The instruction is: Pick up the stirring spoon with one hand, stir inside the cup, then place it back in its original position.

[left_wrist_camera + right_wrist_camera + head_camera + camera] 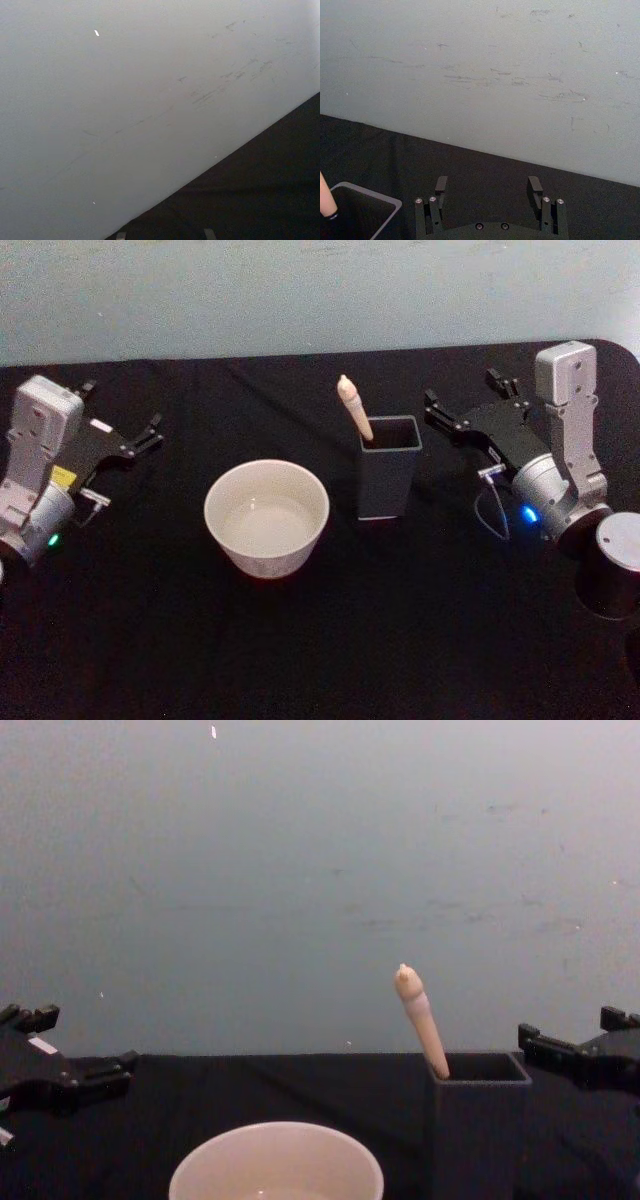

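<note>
The black table (330, 640) spreads across the whole work area under a pale wall, and everything on it sits as if laid out for a start. On the head view's clock face, the right pincer (462, 402) hangs at about two o'clock, its fingers spread with nothing between them, just beside the dark grey holder (388, 478) and aimed past it toward the wall; its nearness suggests this arm is the one meant to reach for the utensil. The left pincer (122, 423) waits at about ten o'clock, well apart from the task's things; its fingers stand wide open. A yellow sticker shows on the left arm's housing, but no writing on it can be read. The cup (267, 516) stands just below centre, at roughly eight o'clock from the holder, upright and open-mouthed, ready for stirring. The stirring spoon (354, 410) leans inside the holder, its cream handle poking up and tilted toward eleven o'clock, the tip left free for a grasp.
</note>
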